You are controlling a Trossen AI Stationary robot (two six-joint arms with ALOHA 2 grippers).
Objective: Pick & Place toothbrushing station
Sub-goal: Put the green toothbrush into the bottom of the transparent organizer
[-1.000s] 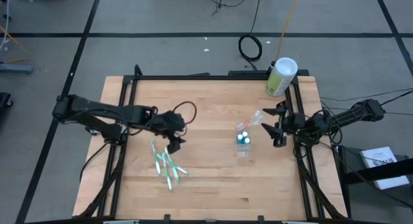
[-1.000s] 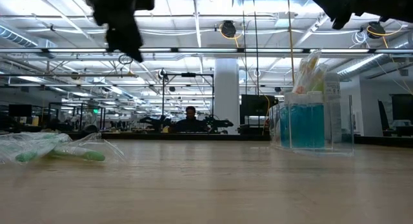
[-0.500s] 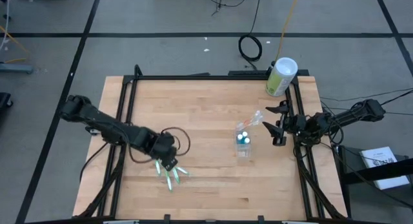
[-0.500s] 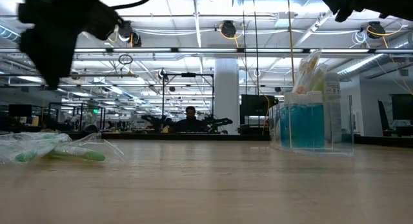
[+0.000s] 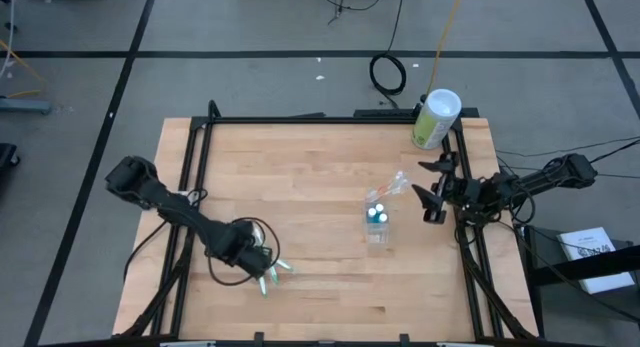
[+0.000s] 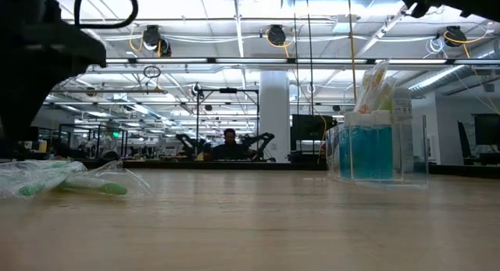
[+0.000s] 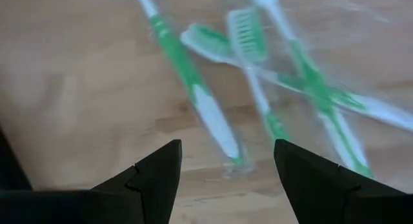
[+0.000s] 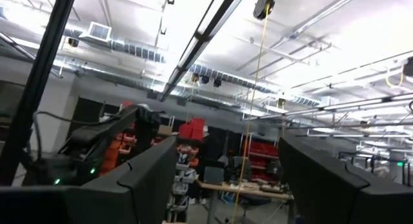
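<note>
Though not yet gripped, the nearest toothbrushes (image 7: pixel 210 114) (green and white, in clear wrappers) lie in a loose crossed heap on the near left part of the table (image 5: pixel 320 157). Left fingers (image 7: pixel 158 169) low over that heap, set partly apart, one on either side of a single brush. Nothing between them pinched, nothing raised off the wood. Judged to be at the reach-and-grasp step for one more brush.

Farther back and to the right, a small clear cup (image 5: pixel 377 223), upright. Already loaded: white-capped blue things inside, plus a slim pale wrapped piece leaning out over its rim. Exact count of what stands in it not readable from above. From table height, blue shows through the clear wall, with wrapped tips poking up above it.

Just beside the cup, toward the right edge, right fingers (image 8: pixel 139 182) wide apart and empty, aimed up at the room beyond rather than at the table. Waiting, by the look of it.

Farthest back, at the right rear corner, a pale-green canister (image 5: pixel 436 119) with a white lid. No part of this job, apparently.

Roughly midway, then: cup partly filled, several brushes left on the table to be carried across and dropped in.
</note>
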